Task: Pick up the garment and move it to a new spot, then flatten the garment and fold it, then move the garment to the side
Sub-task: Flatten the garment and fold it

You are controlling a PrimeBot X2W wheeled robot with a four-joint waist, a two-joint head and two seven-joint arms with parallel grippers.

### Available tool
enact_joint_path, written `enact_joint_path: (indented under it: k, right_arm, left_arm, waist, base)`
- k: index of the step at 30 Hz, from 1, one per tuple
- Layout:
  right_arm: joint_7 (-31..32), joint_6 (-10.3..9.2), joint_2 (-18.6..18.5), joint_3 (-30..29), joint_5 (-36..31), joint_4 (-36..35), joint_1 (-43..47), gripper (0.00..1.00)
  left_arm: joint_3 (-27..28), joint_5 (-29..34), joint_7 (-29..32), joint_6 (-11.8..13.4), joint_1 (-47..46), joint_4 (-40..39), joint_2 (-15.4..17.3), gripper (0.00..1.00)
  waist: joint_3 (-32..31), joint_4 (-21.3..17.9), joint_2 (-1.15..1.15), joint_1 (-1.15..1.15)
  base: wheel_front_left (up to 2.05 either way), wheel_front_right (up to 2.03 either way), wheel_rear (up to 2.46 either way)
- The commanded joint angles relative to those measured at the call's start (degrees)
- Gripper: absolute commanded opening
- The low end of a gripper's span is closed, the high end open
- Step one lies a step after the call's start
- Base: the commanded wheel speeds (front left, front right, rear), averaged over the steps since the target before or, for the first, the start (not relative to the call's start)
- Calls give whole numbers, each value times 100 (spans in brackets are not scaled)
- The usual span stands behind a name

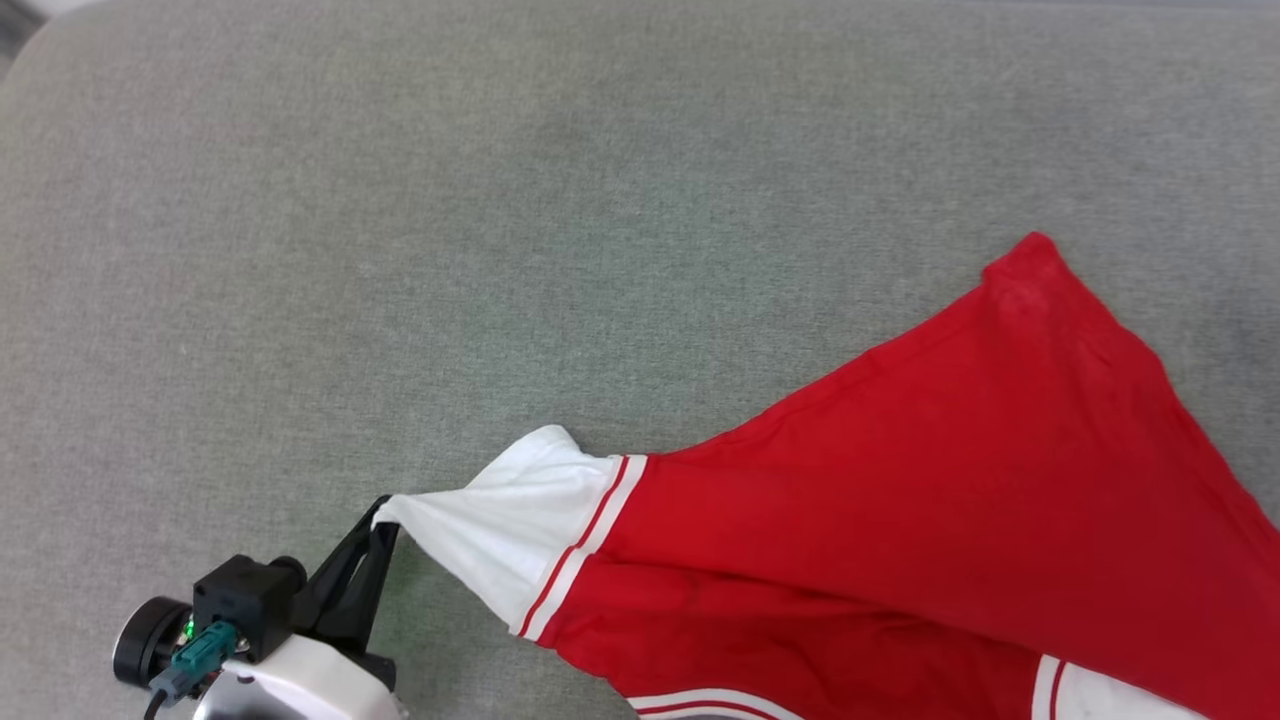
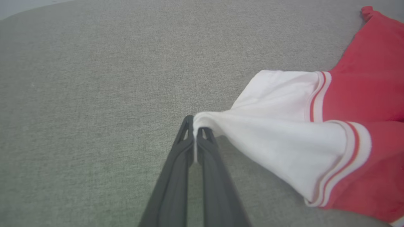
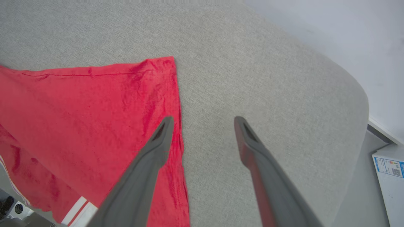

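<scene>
Pinching the red jersey (image 1: 900, 500) by its white sleeve (image 2: 277, 132), left gripper (image 2: 195, 132) clenched — right gripper (image 3: 204, 123) spread wide, empty, at the red edge.

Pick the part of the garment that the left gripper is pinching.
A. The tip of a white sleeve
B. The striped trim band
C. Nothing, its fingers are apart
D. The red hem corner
A: the left gripper is shut on the bunched tip of the white sleeve of the garment, and the cloth is stretched taut from its fingertips.
</scene>
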Motion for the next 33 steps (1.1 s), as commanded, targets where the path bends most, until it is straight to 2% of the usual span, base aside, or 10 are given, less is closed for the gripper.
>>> enact_joint_path:
  k: [1, 9, 14, 19, 25, 26, 27, 33]
  right_arm:
    - [130, -2, 90, 248, -84, 101, -403, 100]
    - [957, -2, 907, 1864, -780, 1223, -2304, 100]
    - [1003, -2, 1226, 2517, -1105, 1958, -2862, 100]
    - [749, -2, 1334, 3051, -1109, 2469, -2995, 100]
    - [621, -1, 1172, 3719, -952, 2824, -2617, 98]
    - [531, -1, 1160, 3721, -942, 2858, -2620, 18]
    - [460, -1, 1134, 3734, -929, 2877, -2629, 0]
    - [-22, -4, 1123, 3584, -786, 2948, -2850, 0]
  left_arm:
    - [-10, 55, 9, -14, -105, -10, -41, 0]
    - [-57, 178, -9, -28, -331, -56, -141, 0]
    - [-85, 240, -17, -66, -514, -70, -225, 0]
    - [-102, 298, -33, -109, -665, -44, -299, 0]
    - [-122, 326, -33, -145, -749, 38, -368, 0]
    - [-120, 327, -34, -150, -751, 49, -371, 0]
    - [-114, 324, -36, -149, -746, 59, -372, 0]
    - [-109, 338, -42, -142, -709, 82, -342, 0]
  waist:
    - [101, 89, 0, 0]
    - [436, 310, 0, 0]
    - [719, 447, 0, 0]
    - [920, 534, 0, 0]
    - [971, 557, 0, 0]
    - [962, 555, 0, 0]
    - [949, 547, 0, 0]
    - [787, 476, 0, 0]
  base:
    - [0, 0, 0]
    - [0, 0, 0]
    - [0, 0, 0]
    - [0, 0, 0]
    - [0, 0, 0]
    - [0, 0, 0]
    - [0, 0, 0]
    - [0, 0, 0]
